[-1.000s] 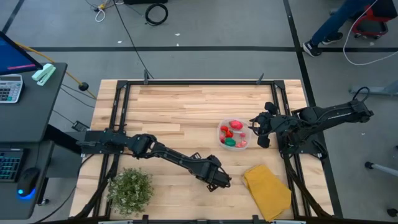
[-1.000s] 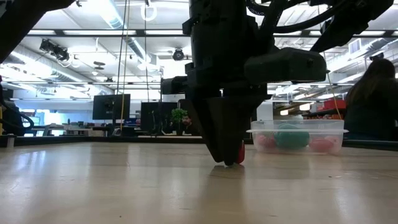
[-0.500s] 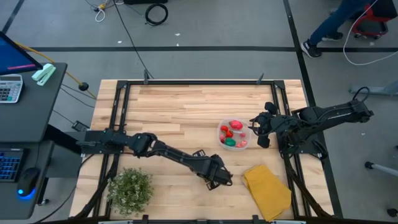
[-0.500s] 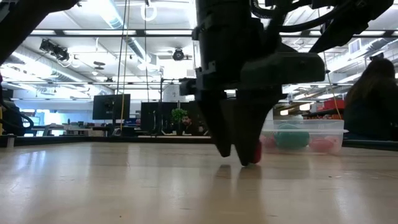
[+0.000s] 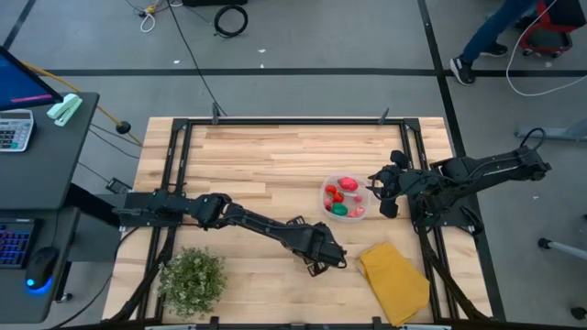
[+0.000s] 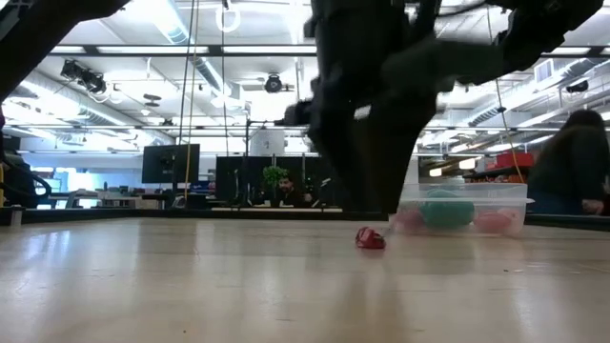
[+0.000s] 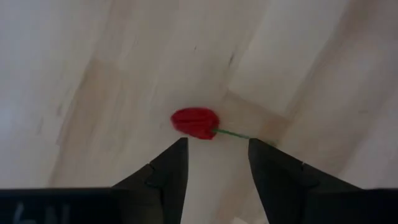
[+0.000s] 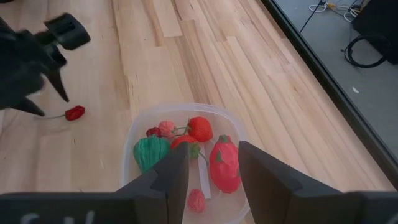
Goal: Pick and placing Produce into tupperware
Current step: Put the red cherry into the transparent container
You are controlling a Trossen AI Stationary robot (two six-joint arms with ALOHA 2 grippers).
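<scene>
Desk (image 5: 275, 156): pale blond wood planks with darker grain streaks, framed in black.
Loose chilli (image 7: 195, 122): bright red, with a thin green stem.
Tupperware (image 8: 134, 134): clear, with a whitish rim.
Produce (image 8: 225, 165) inside it: mostly red, one dark green piece, a few pale pink.
Cloth (image 5: 394, 275): mustard yellow, plain.
Leafy plant (image 5: 193, 278): speckled green.
Left hand (image 7: 214, 163) and right hand (image 8: 211, 171): both black.
</scene>
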